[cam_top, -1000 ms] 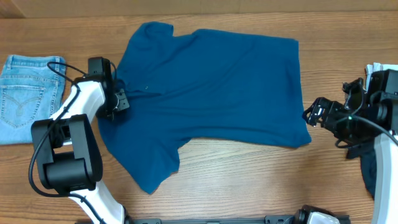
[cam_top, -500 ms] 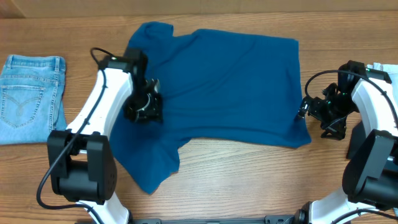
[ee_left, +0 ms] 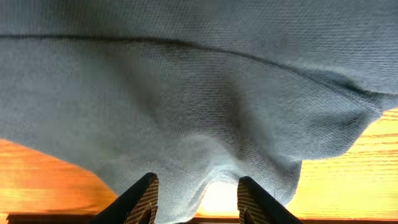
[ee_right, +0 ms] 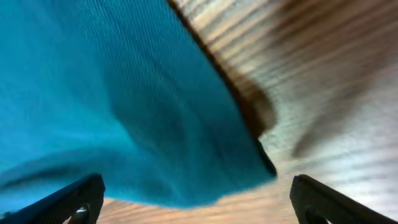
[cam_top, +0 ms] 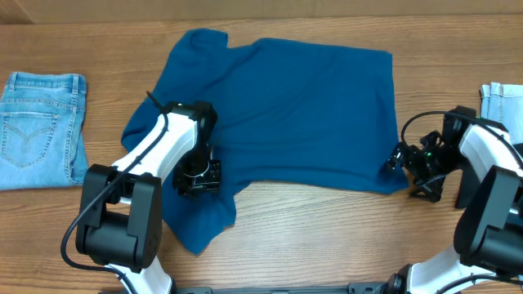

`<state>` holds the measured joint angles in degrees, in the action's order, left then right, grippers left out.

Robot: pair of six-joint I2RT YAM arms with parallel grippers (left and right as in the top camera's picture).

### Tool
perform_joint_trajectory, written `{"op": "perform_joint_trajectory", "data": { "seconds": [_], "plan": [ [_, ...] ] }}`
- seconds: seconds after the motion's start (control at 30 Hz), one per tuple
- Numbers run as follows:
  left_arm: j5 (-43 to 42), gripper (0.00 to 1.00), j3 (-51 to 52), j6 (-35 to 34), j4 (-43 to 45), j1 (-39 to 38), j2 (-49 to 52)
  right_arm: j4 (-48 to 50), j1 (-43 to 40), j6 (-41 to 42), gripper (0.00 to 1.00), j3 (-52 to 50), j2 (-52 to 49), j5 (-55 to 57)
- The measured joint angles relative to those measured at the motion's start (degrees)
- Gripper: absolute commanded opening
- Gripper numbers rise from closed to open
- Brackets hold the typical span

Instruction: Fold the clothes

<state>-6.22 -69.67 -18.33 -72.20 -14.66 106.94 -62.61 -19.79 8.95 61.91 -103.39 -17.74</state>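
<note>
The clothes here are a deep blue shirt [cam_top: 302,114] lying spread flat on the wooden table [cam_top: 327,237], one sleeve pointing toward the front left. My left gripper [cam_top: 198,175] is low over the shirt where that sleeve meets the body. In the left wrist view its fingers [ee_left: 142,198] stand apart, and a hanging fold of the shirt [ee_left: 186,93] sits between them unpinched. My right gripper [cam_top: 399,157] is at the shirt's front right corner. In the right wrist view it [ee_right: 196,202] is wide open, with the corner of the shirt [ee_right: 93,93] lying between the fingertips.
Folded light-blue denim jeans [cam_top: 41,126] lie at the table's left edge. A pale folded cloth [cam_top: 500,94] shows at the right edge. Both arm bases stand at the front corners.
My left gripper has travelled from the shirt's left collar side toward the front, to the sleeve junction, and its jaws have widened. The right gripper has closed in on the shirt's front right corner.
</note>
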Motion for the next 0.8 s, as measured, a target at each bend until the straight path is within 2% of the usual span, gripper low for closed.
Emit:
{"op": "perform_joint_trajectory", "data": {
  "seconds": [0.07, 0.1, 0.13, 0.17, 0.2, 0.43, 0.6, 0.8],
  "plan": [
    [0.07, 0.45, 0.00, -0.48, -0.09, 0.00, 0.00, 2.56, 0.00, 0.04, 0.97, -1.38, 0.00, -0.57],
    [0.07, 0.45, 0.00, -0.83, -0.07, 0.00, 0.00, 3.54, 0.00, 0.46, 0.87, -2.16, 0.00, -0.96],
    [0.07, 0.45, 0.00, -0.87, -0.04, 0.00, 0.00, 4.24, 0.00, 0.83, 0.55, -2.56, 0.15, -1.11],
    [0.09, 0.45, 0.00, -0.90, 0.02, 0.00, 0.00, 5.84, 0.00, 1.14, 0.15, -2.95, 0.22, -1.38],
    [0.09, 0.46, 0.00, -0.87, 0.20, 0.00, 0.00, 7.45, 0.00, 1.57, 0.04, -3.39, 0.24, -1.44],
    [0.31, 0.42, 0.00, -0.83, 0.63, 0.00, 0.00, 5.64, -0.79, 2.36, 0.04, -3.08, 0.24, -1.75],
    [0.46, 0.40, 0.00, -0.81, -0.68, 0.00, 0.00, -3.91, -7.15, 3.02, 0.04, 7.63, 0.04, -1.73],
    [0.48, 0.41, 0.00, -0.85, -4.68, -0.31, -0.87, -4.90, -8.20, 1.95, 0.04, 9.20, 0.11, 0.20]
  ]
}}
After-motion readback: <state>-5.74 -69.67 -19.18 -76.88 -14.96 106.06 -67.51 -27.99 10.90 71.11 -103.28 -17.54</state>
